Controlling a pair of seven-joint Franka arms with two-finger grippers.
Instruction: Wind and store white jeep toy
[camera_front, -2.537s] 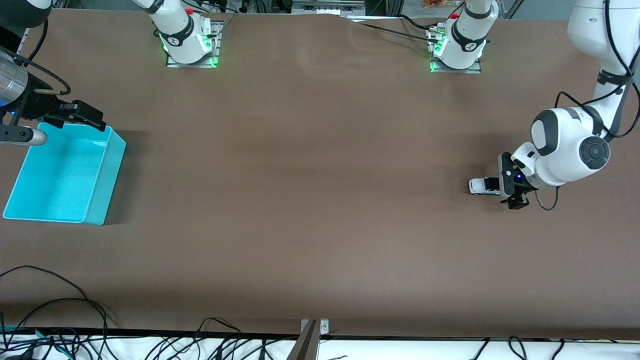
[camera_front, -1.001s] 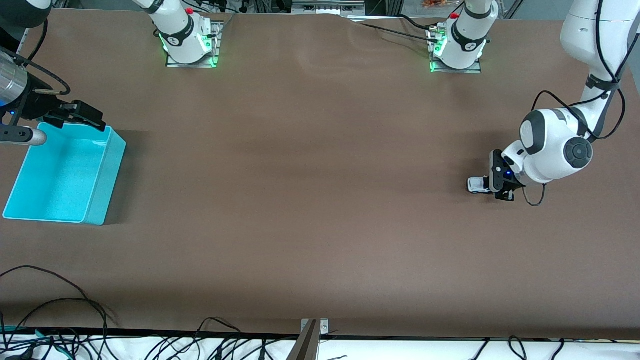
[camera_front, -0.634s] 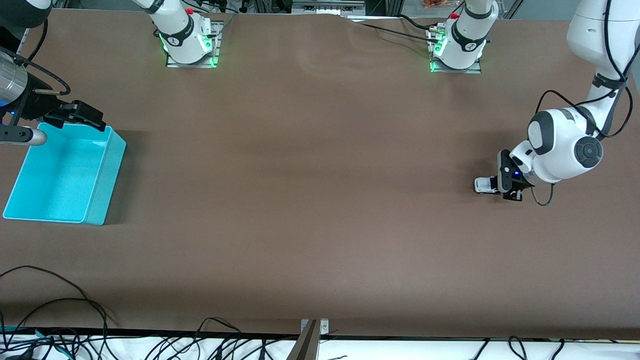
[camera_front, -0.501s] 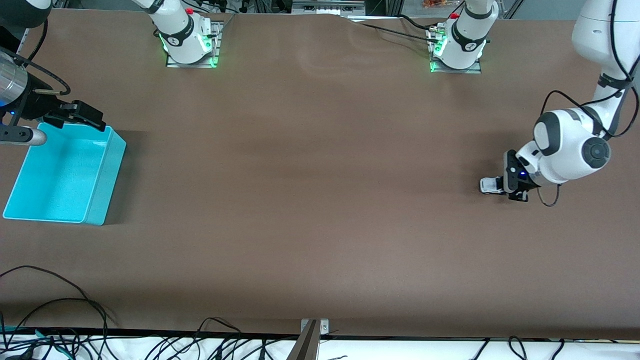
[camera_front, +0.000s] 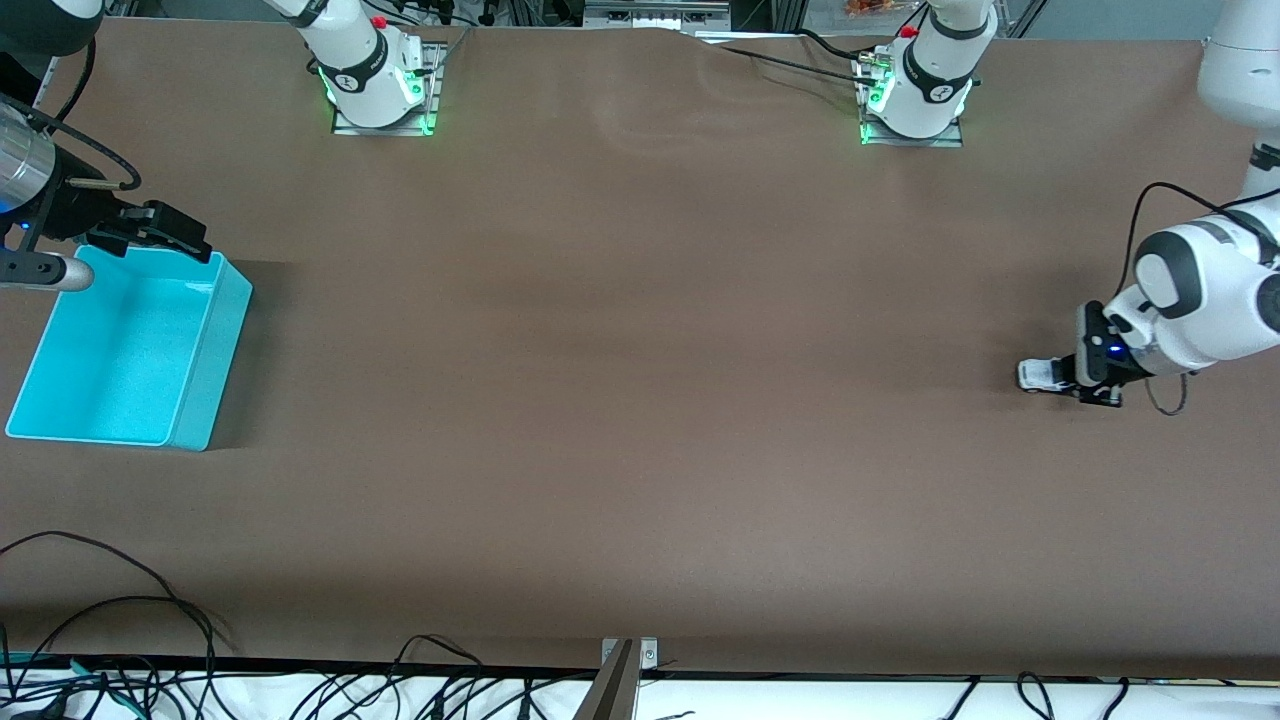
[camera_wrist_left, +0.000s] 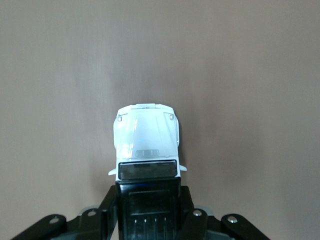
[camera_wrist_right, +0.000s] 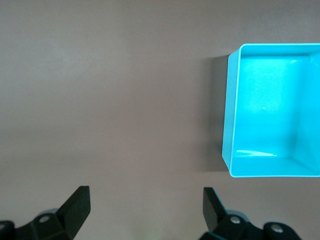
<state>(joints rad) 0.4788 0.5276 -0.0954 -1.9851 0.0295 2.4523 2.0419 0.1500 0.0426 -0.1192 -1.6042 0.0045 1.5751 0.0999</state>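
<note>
White rounded arms, grey joint caps, black cables, green-lit bases, black pincers

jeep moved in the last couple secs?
Yes. The white jeep toy, clamped in the left gripper, has been dragged along the table toward the left arm's end, away from the turquoise bin where the right gripper waits.

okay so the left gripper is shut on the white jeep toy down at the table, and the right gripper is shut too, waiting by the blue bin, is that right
Not quite. The left gripper is shut on the white jeep toy at the table, but the right gripper is open, not shut. The right wrist view shows its fingers spread wide apart with nothing between them, waiting beside the blue bin.
</note>
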